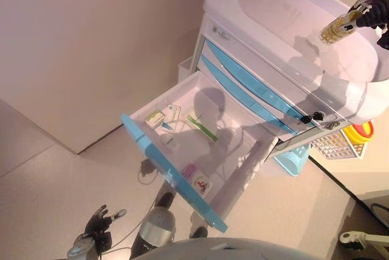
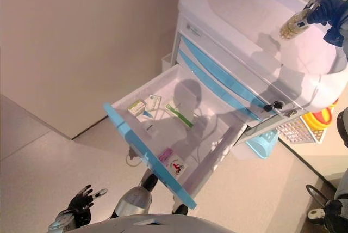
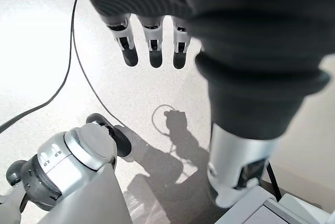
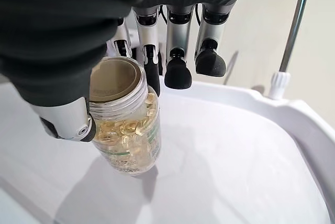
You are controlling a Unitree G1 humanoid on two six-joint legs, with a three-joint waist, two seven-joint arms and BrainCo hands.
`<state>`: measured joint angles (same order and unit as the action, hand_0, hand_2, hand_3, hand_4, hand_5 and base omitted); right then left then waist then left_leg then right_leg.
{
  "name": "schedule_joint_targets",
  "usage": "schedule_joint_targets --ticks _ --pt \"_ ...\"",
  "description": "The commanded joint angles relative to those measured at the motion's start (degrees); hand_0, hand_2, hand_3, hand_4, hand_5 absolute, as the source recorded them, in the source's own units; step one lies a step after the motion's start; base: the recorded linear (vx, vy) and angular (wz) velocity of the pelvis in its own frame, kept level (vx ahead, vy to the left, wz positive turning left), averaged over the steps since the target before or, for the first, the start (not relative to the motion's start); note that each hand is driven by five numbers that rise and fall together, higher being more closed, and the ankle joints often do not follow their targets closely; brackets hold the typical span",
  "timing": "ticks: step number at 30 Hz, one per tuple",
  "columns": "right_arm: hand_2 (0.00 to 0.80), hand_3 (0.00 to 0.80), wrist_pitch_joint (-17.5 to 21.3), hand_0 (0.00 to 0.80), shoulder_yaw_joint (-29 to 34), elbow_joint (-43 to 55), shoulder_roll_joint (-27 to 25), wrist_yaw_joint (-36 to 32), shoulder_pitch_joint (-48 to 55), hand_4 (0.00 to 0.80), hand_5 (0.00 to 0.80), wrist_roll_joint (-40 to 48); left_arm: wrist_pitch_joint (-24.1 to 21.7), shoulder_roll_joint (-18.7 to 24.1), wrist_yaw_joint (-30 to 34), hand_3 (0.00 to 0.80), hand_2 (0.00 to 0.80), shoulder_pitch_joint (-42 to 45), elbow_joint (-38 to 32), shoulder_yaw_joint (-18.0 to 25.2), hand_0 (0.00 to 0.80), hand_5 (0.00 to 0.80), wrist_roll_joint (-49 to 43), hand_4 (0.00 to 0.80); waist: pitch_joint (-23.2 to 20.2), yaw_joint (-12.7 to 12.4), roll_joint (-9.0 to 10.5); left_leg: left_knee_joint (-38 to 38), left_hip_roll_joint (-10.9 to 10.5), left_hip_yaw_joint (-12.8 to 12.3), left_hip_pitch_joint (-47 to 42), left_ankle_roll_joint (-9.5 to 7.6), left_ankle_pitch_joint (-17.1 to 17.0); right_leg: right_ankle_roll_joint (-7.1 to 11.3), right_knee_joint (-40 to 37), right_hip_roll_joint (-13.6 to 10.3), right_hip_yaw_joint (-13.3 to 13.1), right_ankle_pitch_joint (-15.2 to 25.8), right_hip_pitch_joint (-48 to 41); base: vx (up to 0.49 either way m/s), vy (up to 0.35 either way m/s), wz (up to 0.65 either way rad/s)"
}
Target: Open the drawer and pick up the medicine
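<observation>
The white cart (image 1: pixel 273 11) has blue-fronted drawers, and its lowest drawer (image 1: pixel 172 174) is pulled wide open. Small boxes (image 1: pixel 155 118) and a green strip (image 1: pixel 203 128) lie inside it. My right hand (image 1: pixel 375 11) is shut on a clear medicine bottle (image 1: pixel 337 27) of yellow capsules and holds it tilted just above the cart's top tray. In the right wrist view the thumb and a finger pinch the bottle (image 4: pixel 125 124) near its gold lid. My left hand (image 1: pixel 97 223) hangs low by the floor, open and empty, fingers (image 3: pixel 152 46) straight.
A light blue basket (image 1: pixel 292 160) and a white mesh basket (image 1: pixel 337 144) with a yellow and red object hang on the cart's right side. A beige wall stands to the left. A silver pole (image 4: pixel 292 30) rises at the tray's rim.
</observation>
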<state>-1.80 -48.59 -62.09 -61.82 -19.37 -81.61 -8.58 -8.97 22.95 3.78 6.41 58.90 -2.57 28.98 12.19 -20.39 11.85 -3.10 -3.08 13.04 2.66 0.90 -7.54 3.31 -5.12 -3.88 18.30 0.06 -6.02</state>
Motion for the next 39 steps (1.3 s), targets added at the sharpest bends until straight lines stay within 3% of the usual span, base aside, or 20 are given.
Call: schedule_joint_targets --ticks 1,16,17,18,28,39 --pt "0.800 0.800 -1.5 0.800 -6.7 -0.6 -3.1 1.2 -10.2 0.800 0.800 -2.3 -1.3 2.9 0.1 0.000 0.000 1.0 -3.0 -0.7 0.000 0.000 2.5 0.000 1.5 -0.3 0.51 2.2 -0.2 -1.1 0.2 -1.09 9.3 2.16 4.1 -1.6 -1.8 0.4 3.5 -0.060 -0.023 0.03" --pt "0.800 0.800 -0.6 0.800 -10.3 -3.5 -2.9 -0.3 -13.1 0.800 0.800 -1.5 -3.2 2.4 1.1 0.000 0.000 1.0 -4.8 -2.4 0.000 0.000 5.0 0.000 4.6 -0.6 -1.10 2.7 -0.6 -0.5 3.7 -0.88 8.3 1.41 4.6 -1.8 -1.8 0.8 6.8 -0.025 -0.001 0.00" --pt "0.546 0.546 -0.3 0.546 -10.2 -3.9 -2.8 0.9 -13.3 0.546 0.546 -1.5 -3.4 2.4 1.2 0.000 0.000 0.9 -4.8 -2.5 0.000 0.000 5.1 0.000 4.7 -0.6 -1.17 2.8 -0.7 -0.5 3.8 -0.90 8.3 1.38 4.6 -1.8 -1.8 0.8 6.9 0.000 0.000 0.00" --pt "0.000 0.000 -0.9 0.000 -10.2 -4.1 -2.5 1.9 -13.6 0.000 0.000 -0.5 -3.5 2.4 1.3 0.000 0.000 0.8 -4.8 -2.7 0.000 0.000 5.4 0.000 4.8 -0.6 -1.21 2.8 -0.7 -0.6 3.9 -0.93 8.3 1.35 4.6 -1.8 -1.7 0.8 7.0 0.000 0.000 0.00" --pt "0.000 0.000 -0.4 0.000 -9.1 -4.2 -3.3 3.8 -14.3 0.000 0.000 3.1 -3.2 2.6 1.3 0.000 0.000 1.1 -5.0 -2.5 0.000 0.000 5.1 0.000 4.2 -0.1 -1.05 2.5 -0.6 -1.2 3.2 -0.92 8.4 1.50 4.6 -1.8 -1.7 1.0 6.9 -0.003 0.001 -0.01" --pt "0.000 0.000 1.0 0.000 -8.4 -3.6 -4.4 4.8 -15.0 0.000 0.000 6.6 -2.8 1.7 0.9 0.000 0.000 1.6 -3.3 -2.3 0.000 0.000 3.9 0.000 0.4 1.9 -1.04 0.7 -0.4 -2.4 0.1 -0.87 8.3 1.91 4.0 -1.8 -2.8 1.0 5.1 -0.002 0.002 -0.01"
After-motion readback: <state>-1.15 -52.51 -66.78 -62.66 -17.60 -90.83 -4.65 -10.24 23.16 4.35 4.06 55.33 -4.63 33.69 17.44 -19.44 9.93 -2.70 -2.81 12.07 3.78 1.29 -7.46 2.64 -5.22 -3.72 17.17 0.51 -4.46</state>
